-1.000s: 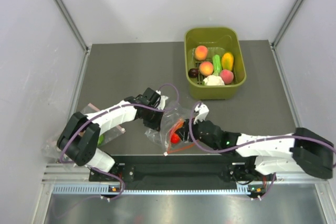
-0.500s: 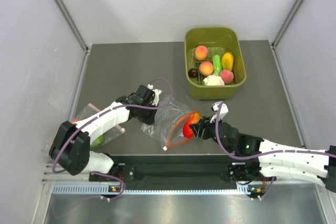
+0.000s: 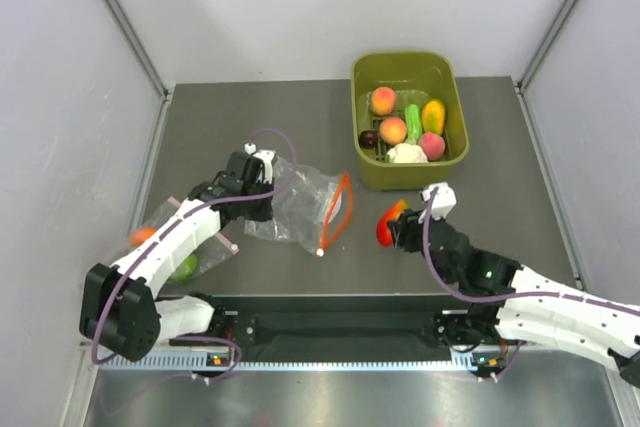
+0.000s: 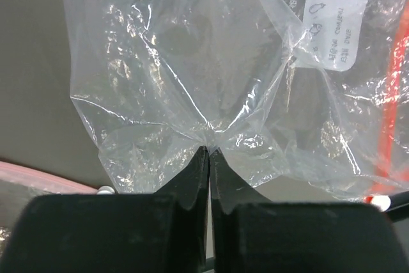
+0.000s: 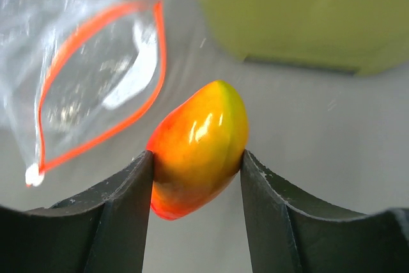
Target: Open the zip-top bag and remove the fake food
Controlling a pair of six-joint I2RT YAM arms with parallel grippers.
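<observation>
Beside the opened zip-top bag (image 3: 305, 209), pinched by the left end effector (image 4: 209, 153), the fake food (image 5: 199, 148) is gripped by the right end effector (image 3: 398, 227), so removal is judged done and placement in the bin (image 3: 405, 177) is called for.

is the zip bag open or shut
Open: the zip-top bag gapes at its mouth, its orange-red strip forming a wide loop in the right wrist view.

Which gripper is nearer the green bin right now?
Right. The right gripper, shut on the red-orange toy fruit, sits just short of the bin, by its near wall; the left gripper pinches the bag farther left.
</observation>
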